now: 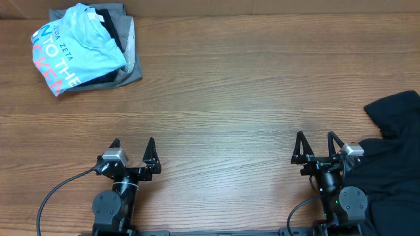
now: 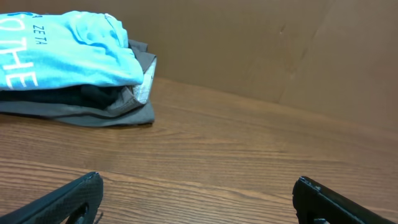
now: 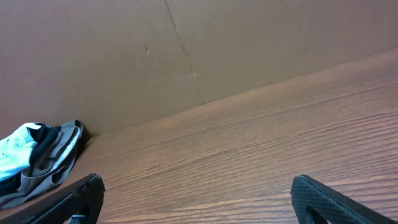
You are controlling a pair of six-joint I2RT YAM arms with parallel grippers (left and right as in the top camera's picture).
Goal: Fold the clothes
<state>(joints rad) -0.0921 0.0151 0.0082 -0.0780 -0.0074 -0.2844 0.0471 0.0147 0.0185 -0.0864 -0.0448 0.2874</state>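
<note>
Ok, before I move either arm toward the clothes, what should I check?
1. Open, empty left tool: ok.
2. Open, empty right tool: ok.
3. Flat light-blue T-shirt: not ok, bunched atop a grey garment.
4. Path from left tool to that T-shirt unobstructed: ok.
5. Loose black garment clear of the right arm: not ok, the fabric lies against it.

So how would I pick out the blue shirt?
Go to the far left corner of the wooden table. There the light-blue T-shirt lies atop a black garment and a grey garment; it alone carries white and coral-pink lettering.
</note>
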